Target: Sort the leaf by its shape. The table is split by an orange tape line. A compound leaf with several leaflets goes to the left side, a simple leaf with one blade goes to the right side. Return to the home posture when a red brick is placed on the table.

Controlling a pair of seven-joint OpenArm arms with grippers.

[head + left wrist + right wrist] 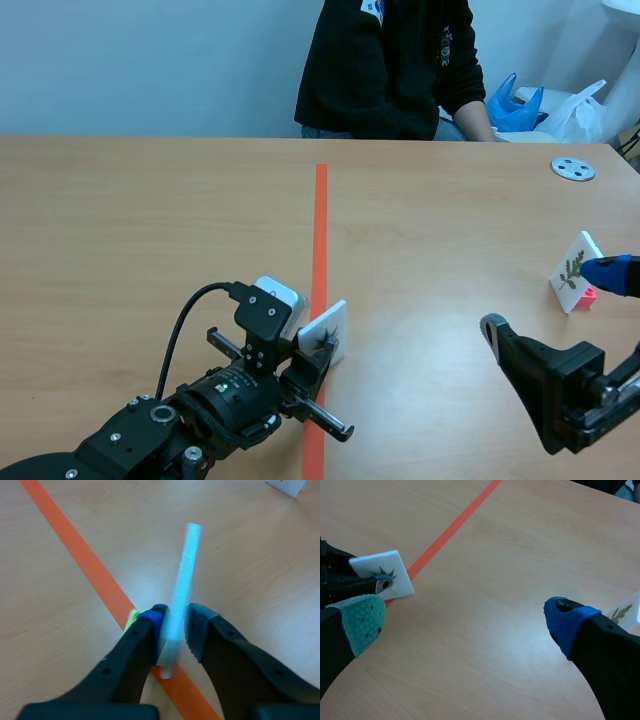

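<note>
Where the orange tape line (320, 220) crosses the near part of the table (150, 220), the left jaws are clamped on a white card (328, 325). Seen from the left wrist, the card stands edge-on between the two fingers. The blue pad (156, 622) lies flat against one face and the other pad (196, 625) is close against the opposite face. A yellow-green piece (131, 620) shows just behind the blue pad, low beside the card and right at the edge of the tape. From the right wrist, the card's face carries a dark, spiky leaf print. One finger of the left jaws covers part of it, so the leaf's shape cannot be made out. In the scene view the card leans slightly and sits directly over the tape line, on neither side of it.

The right jaws are released and spread wide, with nothing between the teal pad (362, 617) and the blue pad (565, 620). They hover over bare table on the right side of the tape, well apart from the left arm.

A second card (574, 270) stands on a pink base (588, 294) far out on the right side of the table, just beside the right arm's blue fingertip. It shows a sprig with several small leaflets.

Across the table sits a person (385, 60) in a dark top. A grey disc (573, 168) lies near the far right corner, and a blue bag (515, 105) and a white bag (580, 110) sit beyond the table's edge.
</note>
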